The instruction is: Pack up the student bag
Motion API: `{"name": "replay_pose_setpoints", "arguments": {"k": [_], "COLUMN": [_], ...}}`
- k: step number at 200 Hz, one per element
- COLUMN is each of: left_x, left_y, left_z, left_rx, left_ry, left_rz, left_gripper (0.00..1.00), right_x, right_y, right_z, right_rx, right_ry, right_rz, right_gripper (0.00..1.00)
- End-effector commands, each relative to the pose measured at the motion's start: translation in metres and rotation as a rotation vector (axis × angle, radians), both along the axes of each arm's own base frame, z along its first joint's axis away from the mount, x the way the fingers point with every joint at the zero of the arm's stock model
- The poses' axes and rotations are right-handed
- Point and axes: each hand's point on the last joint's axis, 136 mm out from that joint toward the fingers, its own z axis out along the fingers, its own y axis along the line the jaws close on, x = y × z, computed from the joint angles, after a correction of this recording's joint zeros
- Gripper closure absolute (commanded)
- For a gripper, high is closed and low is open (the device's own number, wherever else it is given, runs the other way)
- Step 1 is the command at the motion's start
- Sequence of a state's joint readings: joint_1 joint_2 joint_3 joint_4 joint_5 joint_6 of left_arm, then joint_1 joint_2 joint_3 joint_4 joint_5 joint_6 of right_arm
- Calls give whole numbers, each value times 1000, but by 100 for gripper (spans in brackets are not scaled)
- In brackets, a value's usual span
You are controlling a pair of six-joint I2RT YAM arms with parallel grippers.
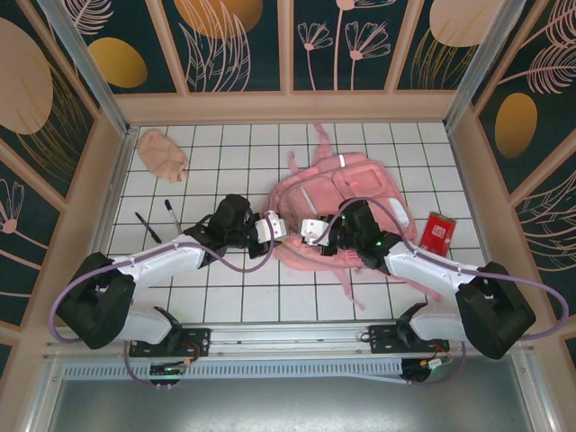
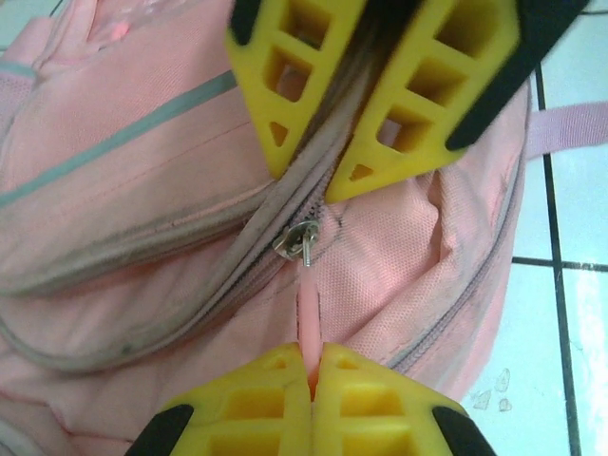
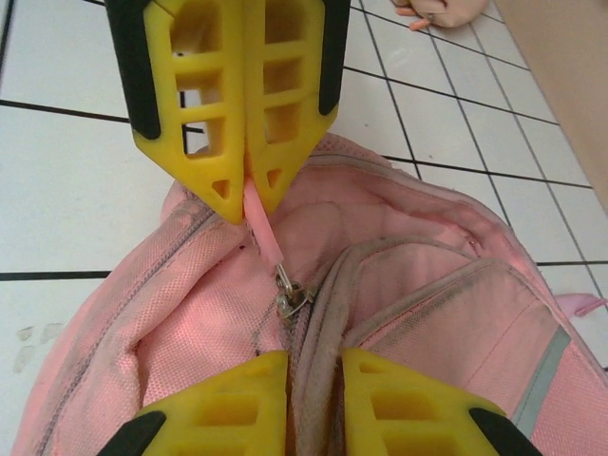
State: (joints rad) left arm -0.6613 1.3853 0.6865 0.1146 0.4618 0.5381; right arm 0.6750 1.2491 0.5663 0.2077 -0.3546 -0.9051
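1. A peach pouch [image 1: 163, 154] lies in the far left corner of the tiled table [image 1: 225, 301], close to the side wall.
2. Two dark pens [image 1: 170, 214] lie apart on bare tiles just beyond the left arm.
3. The left gripper [image 2: 311, 356] is pressed together on the pink zip pull [image 2: 307, 304] at the bag's near end.
4. The student bag [image 1: 351, 193] lies flat, right of centre, with its far edge a tile row short of the back wall. A strap [image 1: 346, 274] trails toward the near edge.
5. The right gripper [image 3: 313, 366] faces the left one closely, its jaws pinching the bag's zip-edge fabric.
6. A red packet [image 1: 438, 234] sits near the right wall, apart from the bag; the near tile rows are bare.
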Motion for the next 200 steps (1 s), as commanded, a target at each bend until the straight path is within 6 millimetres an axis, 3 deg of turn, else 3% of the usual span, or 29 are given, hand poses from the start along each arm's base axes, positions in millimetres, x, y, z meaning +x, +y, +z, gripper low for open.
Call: {"name": "replay_pose_setpoints", "arguments": {"k": [1, 22, 59, 87, 100, 116, 120, 133, 145, 162, 173, 184, 200], "left_x": [17, 44, 77, 114, 120, 111, 108, 97, 88, 69, 58, 49, 44], "left_y": [19, 38, 46, 60, 57, 45, 42, 37, 34, 26, 23, 19, 16], "left_z": [-4, -7, -28, -36, -37, -30, -27, -15, -2, 6, 6, 6, 9], "left_rx": [-49, -68, 50, 58, 49, 25, 11, -52, -118, -168, -172, -171, -198], "left_ry": [160, 202, 188, 212, 230, 248, 250, 250, 248, 271, 290, 295, 304], "left_rz": [168, 265, 340, 455, 430, 341, 321, 281, 268, 239, 227, 219, 227], "left_gripper": [100, 100, 100, 100, 100, 100, 100, 100, 100, 100, 100, 100, 100], "right_x": [18, -11, -20, -36, -44, -42, -41, -31, -14, 20, 34, 43, 52], "right_y": [-8, -1, 1, 1, -1, -5, -5, -3, 2, 8, 10, 12, 13], "right_z": [16, 18, 28, 32, 28, 18, 17, 24, 42, 73, 84, 77, 49], "right_rx": [39, 51, 90, 86, 59, 13, 14, 71, 166, 379, 488, 519, 441], "right_ry": [-118, -113, -113, -91, -69, -20, -4, 53, 128, 293, 433, 551, 608], "right_rz": [-94, 63, 87, 147, 181, 156, 140, 58, -67, -375, -544, -680, -831], "right_gripper": [100, 100, 100, 100, 100, 100, 90, 45, 26, 12, 10, 1, 1]}}
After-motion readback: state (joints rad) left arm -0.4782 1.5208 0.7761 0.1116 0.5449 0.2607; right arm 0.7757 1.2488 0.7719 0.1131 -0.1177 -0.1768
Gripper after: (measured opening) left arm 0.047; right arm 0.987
